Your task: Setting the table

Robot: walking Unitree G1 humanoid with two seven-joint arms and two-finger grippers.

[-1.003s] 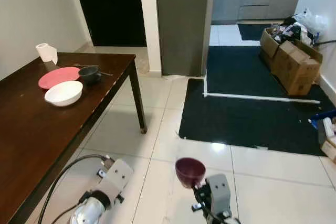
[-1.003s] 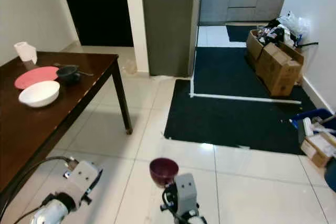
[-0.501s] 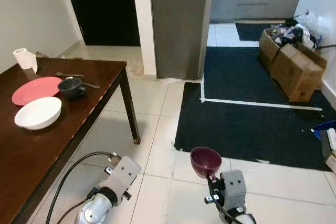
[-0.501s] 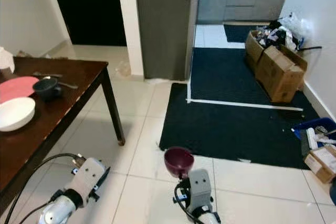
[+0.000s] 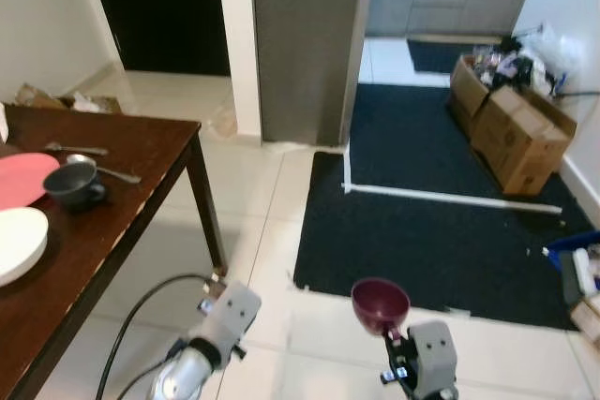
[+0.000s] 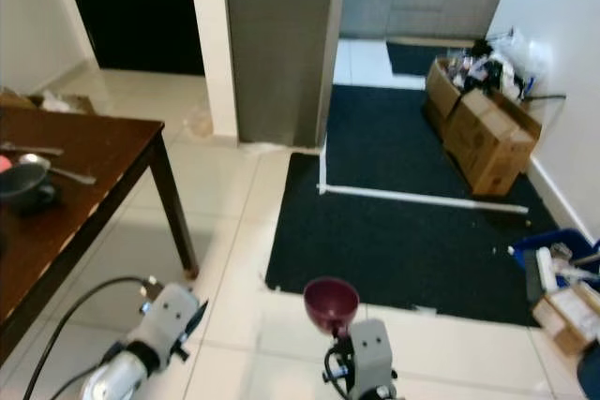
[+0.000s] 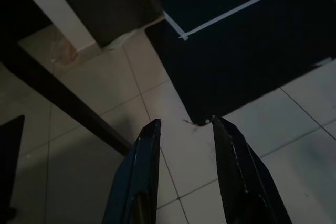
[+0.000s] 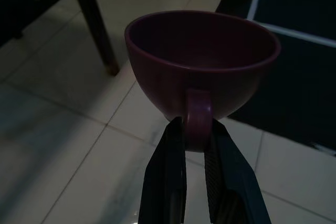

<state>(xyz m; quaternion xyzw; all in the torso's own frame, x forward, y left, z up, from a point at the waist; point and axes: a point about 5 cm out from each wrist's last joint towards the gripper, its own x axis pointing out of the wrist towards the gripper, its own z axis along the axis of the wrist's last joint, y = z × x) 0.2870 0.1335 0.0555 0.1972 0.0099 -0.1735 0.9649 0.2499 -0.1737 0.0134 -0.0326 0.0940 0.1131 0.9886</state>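
Cup (image 8: 202,66): maroon, upright, handle pinched between right jaws (image 8: 195,140), carried over floor.
Handling: likely light, rigid, smooth; handle grip may swivel.
Left jaws (image 7: 184,129): parted, empty.
Table (image 5: 131,185): away to left.

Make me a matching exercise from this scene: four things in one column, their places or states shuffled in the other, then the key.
1. maroon cup
2. dark cup
3. cardboard boxes
4. left gripper

A. by the right wall, beside the black mat
B. open, above the tiled floor
C. held by its handle in the right gripper
D. on the wooden table, beside a spoon

Pairs: 1-C, 2-D, 3-A, 4-B
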